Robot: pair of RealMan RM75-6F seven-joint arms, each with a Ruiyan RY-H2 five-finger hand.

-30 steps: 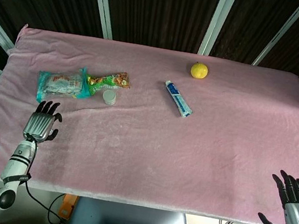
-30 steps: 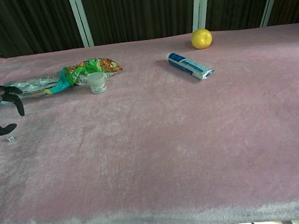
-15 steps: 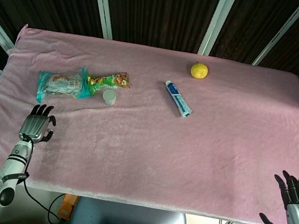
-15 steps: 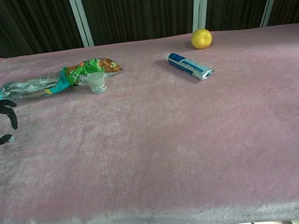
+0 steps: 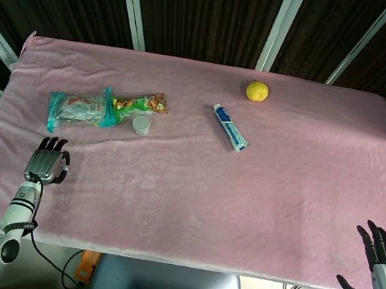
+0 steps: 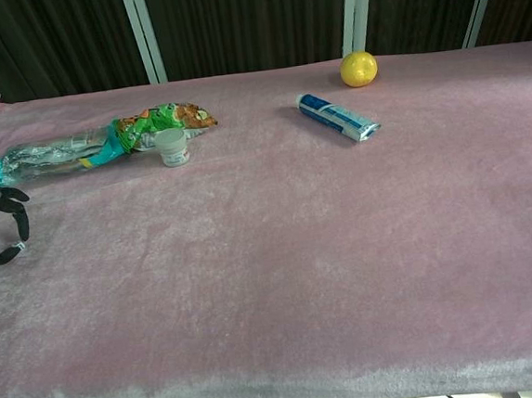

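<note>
snack bag (image 5: 79, 105) left of jar (image 5: 140, 125) | tube (image 5: 230, 128) right | lemon (image 5: 257, 91) behind, seemingly

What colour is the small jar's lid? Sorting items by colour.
White, on the small jar; chest view shows it best.

The left hand (image 5: 46, 163) rests on the near left part of the pink-covered counter (image 5: 193, 189), fingers spread and holding nothing. Just beyond it lies a clear snack bag (image 5: 79, 108), then a green packet (image 5: 138, 102) and a small white jar (image 5: 140, 125). A toothpaste tube (image 5: 230, 128) and lemon (image 5: 257, 91) lie farther right. The right hand (image 5: 384, 260) hangs spread and empty past the counter's near right corner.
</note>
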